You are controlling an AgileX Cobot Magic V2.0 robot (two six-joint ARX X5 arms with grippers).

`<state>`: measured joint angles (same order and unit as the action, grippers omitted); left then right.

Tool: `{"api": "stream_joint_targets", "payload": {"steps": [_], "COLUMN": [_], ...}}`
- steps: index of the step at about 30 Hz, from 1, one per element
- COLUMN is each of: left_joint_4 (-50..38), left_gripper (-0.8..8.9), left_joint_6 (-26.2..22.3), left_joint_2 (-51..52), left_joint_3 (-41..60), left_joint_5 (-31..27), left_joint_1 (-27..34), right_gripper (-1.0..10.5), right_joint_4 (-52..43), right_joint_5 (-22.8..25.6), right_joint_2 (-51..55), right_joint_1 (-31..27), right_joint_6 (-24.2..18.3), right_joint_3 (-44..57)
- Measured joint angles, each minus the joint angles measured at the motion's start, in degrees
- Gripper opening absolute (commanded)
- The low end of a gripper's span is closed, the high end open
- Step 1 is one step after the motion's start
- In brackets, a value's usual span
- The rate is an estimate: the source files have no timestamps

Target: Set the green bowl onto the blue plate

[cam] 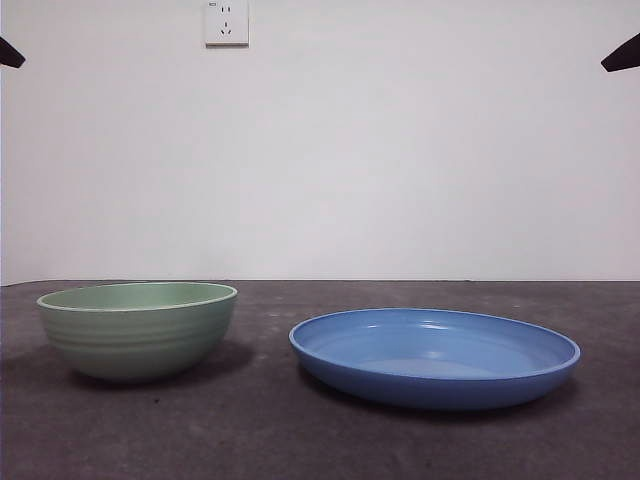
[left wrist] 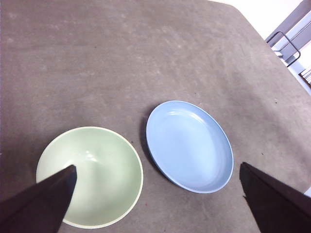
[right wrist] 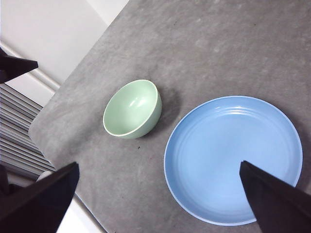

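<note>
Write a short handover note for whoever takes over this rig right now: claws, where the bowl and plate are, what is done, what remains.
Left claw: open, empty, high above the green bowl.
Right claw: open, empty, high above the blue plate.
Bowl and plate sit side by side on the table, apart, both empty.
Done: nothing.
Left: grasp the bowl, lift it, set it on the plate.
</note>
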<state>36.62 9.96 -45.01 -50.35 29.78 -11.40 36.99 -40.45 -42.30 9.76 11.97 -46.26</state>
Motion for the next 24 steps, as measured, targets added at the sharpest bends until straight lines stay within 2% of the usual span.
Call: {"api": "stream_joint_targets", "payload": {"steps": [4, 12, 18, 24], "left_joint_4": [0.11, 0.79, 1.38, 1.44], "left_gripper": [5.91, 5.9, 5.9, 5.9], "left_joint_6": [0.66, 3.34, 2.56, 0.5], "left_joint_2": [-2.69, -15.8, -26.64, -36.33], "left_joint_3": [0.0, -0.81, -4.33, -5.38], "left_joint_5": [-1.77, -3.98, -13.03, -13.55], "left_joint_1": [0.02, 0.68, 0.76, 0.87], "right_gripper": [6.0, 6.0, 6.0, 6.0], "right_joint_4": [0.0, 0.0, 0.0, 0.0], "right_joint_5": [0.0, 0.0, 0.0, 0.0], "right_joint_2": [0.0, 0.0, 0.0, 0.0], "right_joint_1": [0.0, 0.0, 0.0, 0.0], "right_joint_6": [0.0, 0.0, 0.0, 0.0], "right_joint_3": [0.0, 0.0, 0.0, 0.0]}}
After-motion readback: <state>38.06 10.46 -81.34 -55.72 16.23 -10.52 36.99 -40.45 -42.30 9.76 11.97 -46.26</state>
